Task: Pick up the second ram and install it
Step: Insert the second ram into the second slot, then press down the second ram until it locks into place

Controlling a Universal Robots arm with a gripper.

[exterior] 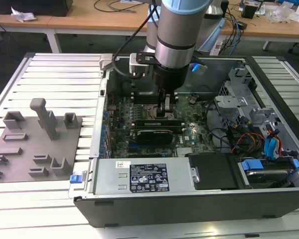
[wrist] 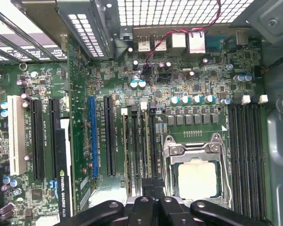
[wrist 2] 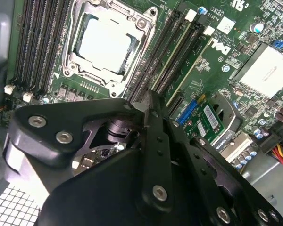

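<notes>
Gripper (exterior: 165,112) reaching into the open computer case (exterior: 269,79), jaws closed together over the second ram (exterior: 157,121), which is sitting in a slot at nine o'clock of the CPU socket (wrist: 194,165). Case lying on a slatted table (exterior: 55,84); grey fixture tray (exterior: 35,144) lying beside it.

Computer case (exterior: 269,84): open, lying on its side on a slatted metal table (exterior: 55,74)
Power supply (exterior: 139,177): silver box along the case's near edge, label facing up
Motherboard (wrist: 188,75): green, with a silver CPU socket (wrist: 194,160) between banks of black slots
Graphics card (exterior: 153,135): black, seated across the board
Grey fixture tray (exterior: 35,144): on the table at the exterior view's left
Drive bay clips (exterior: 251,164): blue, at the exterior view's right
</notes>
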